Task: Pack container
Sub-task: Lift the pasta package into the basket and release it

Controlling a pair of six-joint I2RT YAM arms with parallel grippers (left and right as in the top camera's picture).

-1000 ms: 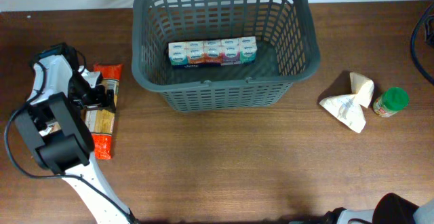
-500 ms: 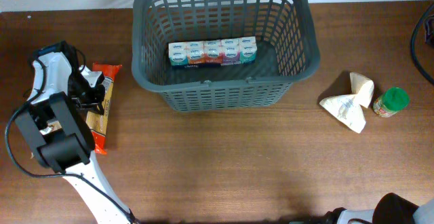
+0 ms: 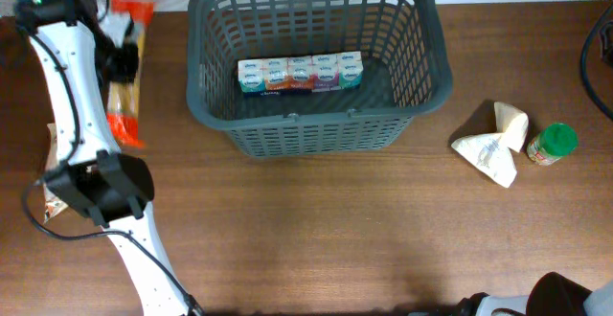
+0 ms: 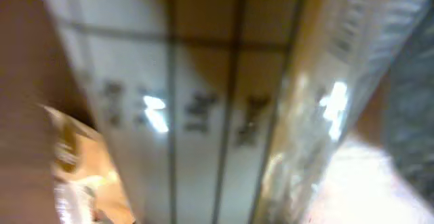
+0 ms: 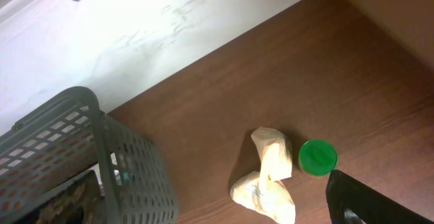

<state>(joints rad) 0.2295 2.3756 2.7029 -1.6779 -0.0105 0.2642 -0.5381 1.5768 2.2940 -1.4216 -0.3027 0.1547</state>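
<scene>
5 cartons (image 3: 301, 74) inside container (image 3: 316, 136)

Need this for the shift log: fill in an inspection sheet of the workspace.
Surface: brown wood table, no spills seen.
Job's things: basket at the far middle, with a row of small boxes inside.
Clutter: white bundle and green-lid jar, side by side to the right of the basket.
Grippers: left gripper appears shut on a packet, left of the basket. Right gripper is only partly seen, state unclear.
Cables: black loop at the right edge.
Surroundings: white wall beyond the table.
</scene>
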